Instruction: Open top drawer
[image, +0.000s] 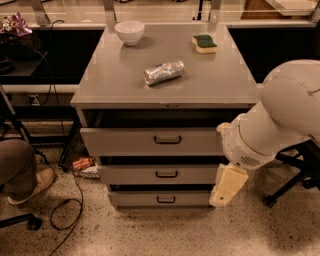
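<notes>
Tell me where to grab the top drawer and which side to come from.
Take the top drawer by its dark bar handle at the centre of the front. The bar lies horizontal, so come straight from the front, closing above and below it. The claw hangs low to the right, beside the lower drawers.
</notes>
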